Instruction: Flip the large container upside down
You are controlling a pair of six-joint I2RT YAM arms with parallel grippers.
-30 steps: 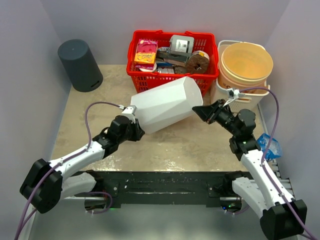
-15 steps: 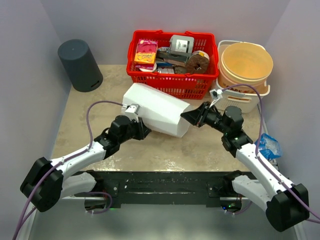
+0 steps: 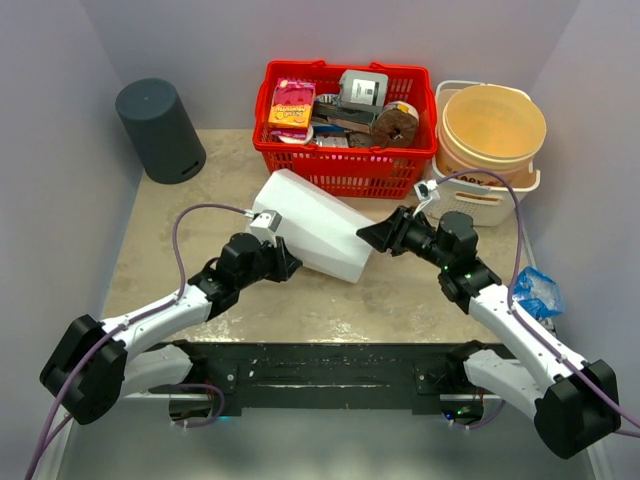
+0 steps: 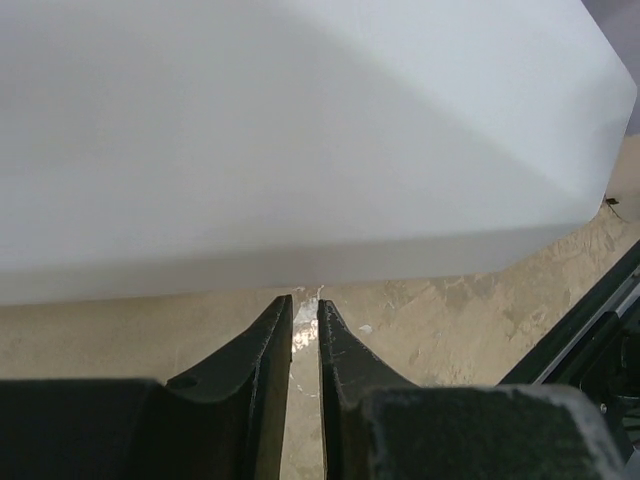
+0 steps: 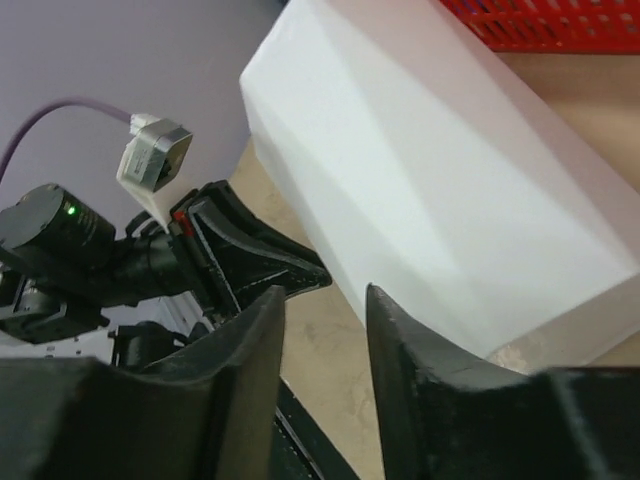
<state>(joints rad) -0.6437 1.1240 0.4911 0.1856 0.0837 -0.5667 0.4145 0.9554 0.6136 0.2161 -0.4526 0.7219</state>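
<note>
The large container [image 3: 315, 225] rests tilted on the tabletop [image 3: 400, 295], just before the red basket [image 3: 350, 165]. The right jaws stand released beside it. The left jaws sit nearly clenched at its lower edge, though we cannot tell if they grip. We fear it could flop sideways instead of inverting.

Bright and even from overhead in the top view, sharp throughout, with only soft shadows thrown on the table [image 3: 400, 290] beneath the large container [image 3: 312, 232]. Washed almost to featureless white over the container in the left wrist view, slightly soft, with the left fingers [image 4: 262, 370] dark and underexposed along the bottom edge. Gently shaded from facet to facet in the right wrist view, with the right fingers [image 5: 245, 400] close to the lens, blurred and stretched.
</note>
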